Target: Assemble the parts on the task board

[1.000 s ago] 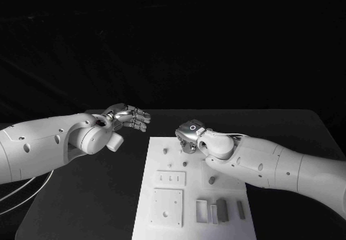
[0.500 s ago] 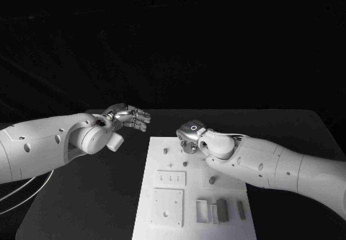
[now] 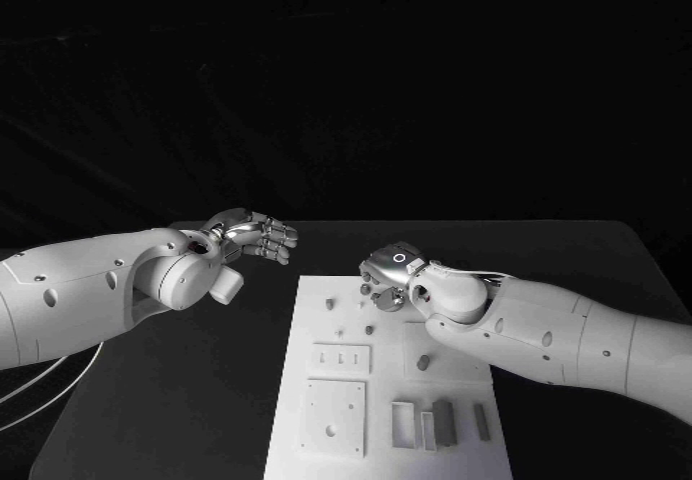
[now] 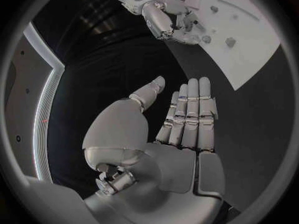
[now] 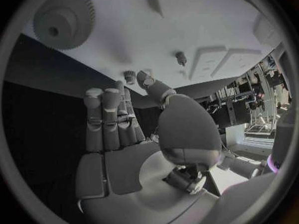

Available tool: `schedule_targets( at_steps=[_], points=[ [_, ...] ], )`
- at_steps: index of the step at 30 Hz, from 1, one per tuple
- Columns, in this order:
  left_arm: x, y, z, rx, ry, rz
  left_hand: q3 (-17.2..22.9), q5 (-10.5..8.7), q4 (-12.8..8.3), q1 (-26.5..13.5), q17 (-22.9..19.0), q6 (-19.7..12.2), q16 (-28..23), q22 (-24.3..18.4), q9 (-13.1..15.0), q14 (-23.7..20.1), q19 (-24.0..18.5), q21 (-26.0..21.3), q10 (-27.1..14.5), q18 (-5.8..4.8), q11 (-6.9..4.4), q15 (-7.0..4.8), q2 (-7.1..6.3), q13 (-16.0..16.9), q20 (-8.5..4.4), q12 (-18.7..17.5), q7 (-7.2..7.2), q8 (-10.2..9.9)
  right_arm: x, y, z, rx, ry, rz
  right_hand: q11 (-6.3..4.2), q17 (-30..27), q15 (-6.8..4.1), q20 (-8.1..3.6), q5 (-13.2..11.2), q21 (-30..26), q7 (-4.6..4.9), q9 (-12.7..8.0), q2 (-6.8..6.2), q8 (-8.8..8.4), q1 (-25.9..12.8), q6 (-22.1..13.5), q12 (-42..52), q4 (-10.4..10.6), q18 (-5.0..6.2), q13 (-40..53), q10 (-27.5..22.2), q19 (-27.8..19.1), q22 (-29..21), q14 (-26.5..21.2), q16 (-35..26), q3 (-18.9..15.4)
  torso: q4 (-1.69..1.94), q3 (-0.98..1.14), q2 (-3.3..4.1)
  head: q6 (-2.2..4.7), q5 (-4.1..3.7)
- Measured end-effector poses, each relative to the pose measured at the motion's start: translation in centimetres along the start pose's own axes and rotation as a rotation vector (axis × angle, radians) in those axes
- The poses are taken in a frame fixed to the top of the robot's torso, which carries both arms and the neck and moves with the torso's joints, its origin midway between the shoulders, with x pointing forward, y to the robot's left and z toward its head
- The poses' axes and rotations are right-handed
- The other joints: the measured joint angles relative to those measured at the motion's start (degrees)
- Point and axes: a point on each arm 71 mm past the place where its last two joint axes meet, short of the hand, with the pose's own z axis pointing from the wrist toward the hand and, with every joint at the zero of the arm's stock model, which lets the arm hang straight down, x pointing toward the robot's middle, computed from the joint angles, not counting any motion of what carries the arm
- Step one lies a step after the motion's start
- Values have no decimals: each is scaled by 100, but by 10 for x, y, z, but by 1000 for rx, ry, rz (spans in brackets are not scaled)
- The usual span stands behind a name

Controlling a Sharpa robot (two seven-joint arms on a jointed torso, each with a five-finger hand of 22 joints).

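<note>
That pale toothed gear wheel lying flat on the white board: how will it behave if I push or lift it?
The pale toothed gear wheel lies flat on the white task board, so a push would probably slide it, not roll it. It looks rigid, and its teeth should give fingers purchase. Lying low, its rim may be hard to get under.

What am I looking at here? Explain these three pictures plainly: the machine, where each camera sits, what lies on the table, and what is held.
A two-armed robot works at a black table. The head camera looks down on a white task board carrying small parts. The left hand hovers beside the board; the left wrist camera shows its fingers straight, holding nothing. The right hand reaches over the board's far end; its wrist camera shows its fingers extended, empty, near a small peg and a gear.
</note>
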Motion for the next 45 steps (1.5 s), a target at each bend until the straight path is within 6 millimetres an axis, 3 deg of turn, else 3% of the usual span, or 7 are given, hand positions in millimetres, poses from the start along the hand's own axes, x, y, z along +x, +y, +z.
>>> schedule_targets(
  at_steps=[8, 15, 19, 22, 24, 29, 45],
  points=[
    [-7, 2, -2, -3, -14, -1, 0, 0, 0, 23, 6, 0, 0, 5, 0, 0, 0, 0, 0, -8, 0, 0, -23, 0, 0, 0, 0, 0, -33, -32, -18, 40, -56, 21, 9, -15, 30, -14, 0, 0, -29, -22, -119, -47, -58, -95, 0, 88, 0, -10, -10, 15, 0, 30, 28, 22, -43, 9, -8, 94, -35],
    [-10, 3, -2, -5, -23, 1, 0, 0, 0, 23, 5, 0, -1, 5, 0, 0, 0, -22, 0, -19, 0, 0, -23, -1, 0, -22, 0, 0, -32, -68, -42, 113, -26, 28, 70, -49, 93, 34, 0, -65, -438, -139, -547, -318, -396, -713, 0, 516, -1, -73, -193, -32, 0, -53, 28, -25, -119, 43, -15, 153, -73],
    [-11, 4, -1, -8, -26, 3, 0, 0, 0, 23, 5, 0, -1, 4, 0, 0, 0, -22, 0, -38, 0, 0, -23, -1, 0, -22, 0, 0, -30, -81, -48, 148, 4, 35, -92, -49, -45, 68, 0, -65, -380, -168, -639, -415, -597, -1032, 309, 611, 24, 161, 257, -75, 0, -115, 27, -221, -160, 66, -18, 166, -80],
    [-11, 4, 0, -8, -27, 4, 0, 0, 0, 23, 11, 0, -1, 4, 0, 0, 0, -22, 0, -39, 0, 0, -23, -1, 0, -22, 0, 0, -26, -89, -50, 170, 39, 43, -446, 37, -324, 48, -10, -15, -291, -95, -635, -302, -609, -966, 1279, 534, 326, 1045, 979, -70, 0, -73, 195, -425, -187, 82, -18, 168, -80],
    [-11, 5, 0, -9, -28, 5, 0, 0, 0, 23, 11, 0, -1, 4, 1, 0, 0, -22, 0, -40, -1, 0, -23, -1, 0, -22, 0, 0, -23, -92, -50, 179, 60, 51, -512, 156, -399, 17, -13, 57, -322, -52, -635, -246, -609, -933, 1947, 530, 373, 1718, 997, -38, 1, -42, 390, -486, -197, 93, -18, 166, -80],
    [-11, 5, 2, -10, -30, 7, 0, 0, 0, 23, 11, 0, -1, 9, 1, 0, 0, -22, -1, -42, -1, 0, -23, -1, 0, -22, 0, 0, -18, -97, -48, 195, 99, 67, -563, 568, -436, -52, -22, 337, -273, 54, -635, -169, -609, -883, 4089, 640, 445, 4095, -240, -72, 0, -218, 917, -388, -214, 112, -18, 149, -81],
    [-14, 5, 3, -11, -34, 9, 0, 0, 0, 23, 20, 0, 0, 8, 1, 0, 0, -22, -1, -58, -1, 0, -23, -2, 0, -22, 0, 0, -2, -90, -44, 157, 163, 102, -553, 1155, -401, -132, -22, 1032, -291, 218, -635, 3, -609, -563, 5328, 781, 404, 4936, -432, -175, 0, -235, 1501, -248, -204, 102, -14, 52, -93]
  ],
)
